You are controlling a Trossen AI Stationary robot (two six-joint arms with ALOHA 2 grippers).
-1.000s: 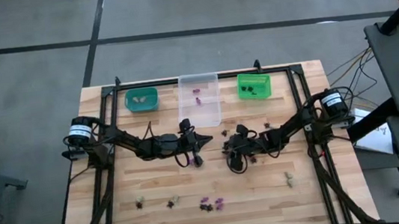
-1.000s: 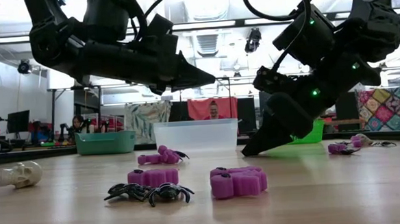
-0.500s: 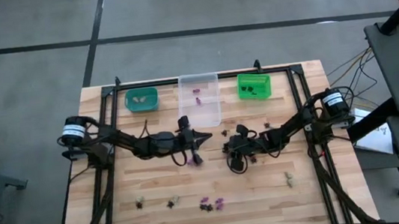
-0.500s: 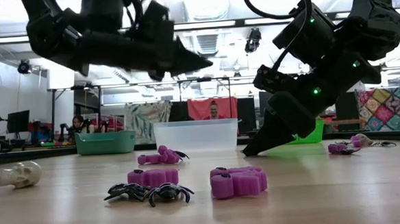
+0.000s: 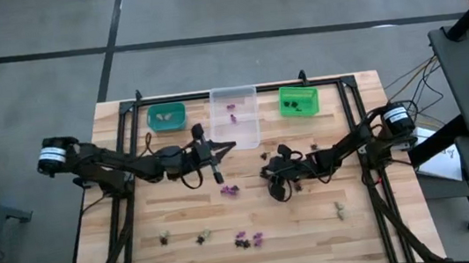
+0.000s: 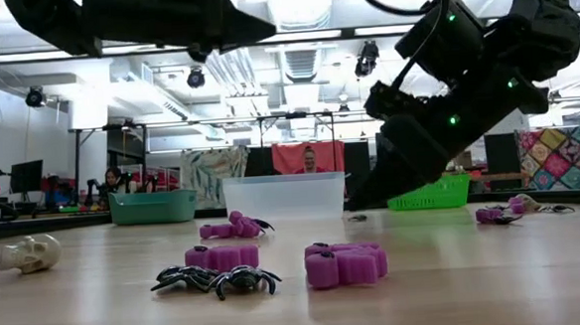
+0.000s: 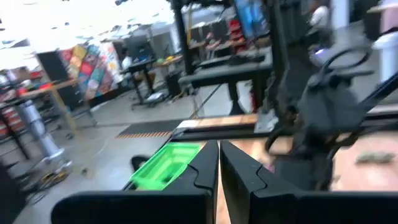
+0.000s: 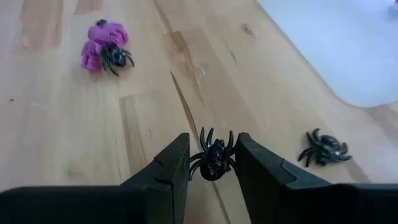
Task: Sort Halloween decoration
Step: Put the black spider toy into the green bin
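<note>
Between our right gripper's (image 8: pixel 212 163) dark fingers (image 8: pixel 171 165) sits a black spider (image 8: pixel 214 160), pinched at its sides and barely off the wooden table (image 8: pixel 56 149). Its body runs lengthwise along the gap, legs fanning forward past the tips. We judge the hold shallow: the pads bear on thin legs as much as on the body, so a quick lift or swing toward the green bin (image 5: pixel 298 101) could let it twist and drop. Just beyond lies a second black spider (image 8: pixel 323 148) near the clear bin (image 5: pixel 234 114), and farther off another sits against a purple trinket (image 8: pixel 99 45); we could brush either in passing. Our left gripper (image 7: pixel 219 163) hangs above the table by the clear bin, fingers pressed together, empty.
</note>
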